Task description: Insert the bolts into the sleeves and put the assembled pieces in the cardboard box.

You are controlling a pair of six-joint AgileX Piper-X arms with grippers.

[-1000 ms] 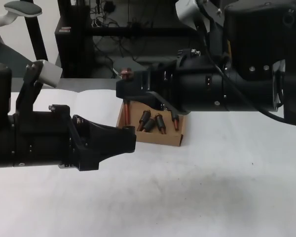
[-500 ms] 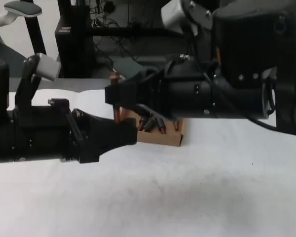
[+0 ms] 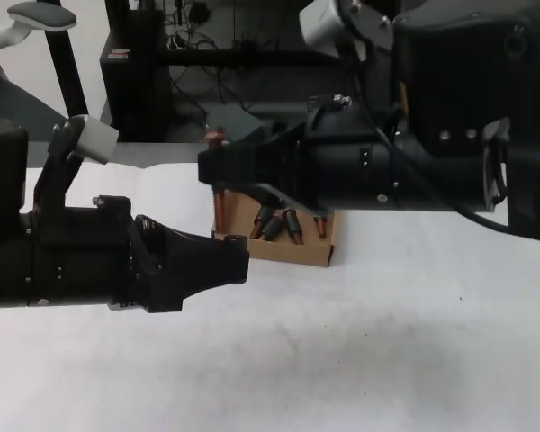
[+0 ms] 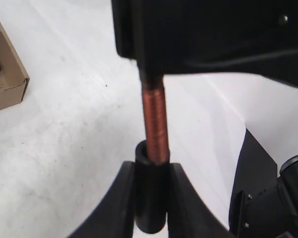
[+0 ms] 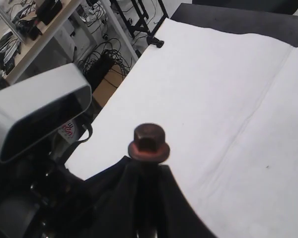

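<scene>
My left gripper (image 4: pixel 151 198) is shut on a black sleeve (image 4: pixel 150 198) held upright above the white bench. A copper bolt (image 4: pixel 154 124) hangs down from my right gripper (image 5: pixel 148 173), which is shut on its shank, and the threaded end sits just beside the sleeve's mouth. The bolt's flanged hex head (image 5: pixel 148 142) sticks up above the right fingers. In the high view the bolt (image 3: pixel 220 193) runs from the right gripper down to the left gripper's tip (image 3: pixel 234 241). Behind them stands the cardboard box (image 3: pixel 292 247) with several assembled pieces (image 3: pixel 279 221) inside.
The white cloth on the bench (image 3: pixel 360 360) has free room in front and to the right. A corner of the cardboard box (image 4: pixel 7 82) shows in the left wrist view. Dark racks and cables (image 3: pixel 207 54) stand beyond the bench's far edge.
The right arm shifted left and then slightly back right with the bolt, staying near the sleeve. The left gripper stayed nearly in place.
</scene>
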